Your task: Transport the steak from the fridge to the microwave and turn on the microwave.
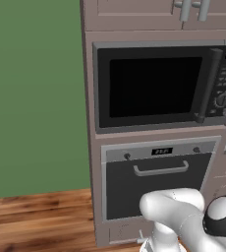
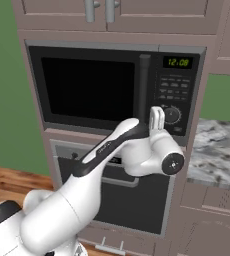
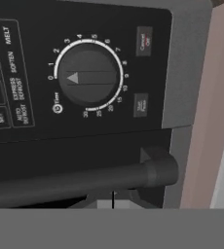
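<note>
Microwave (image 2: pixel 112 90) is pictured with its black-windowed door shut; the steak cannot be seen and is judged to lie behind that door. The gripper (image 2: pixel 157 116) is held upright just before the control panel (image 2: pixel 176 95), beside the round knob (image 2: pixel 172 115), its jaws pressed together on nothing. The final step, switching on, is judged to be in hand. A short, square push on the start button (image 3: pixel 141 105) below the dial is called for next.
</note>
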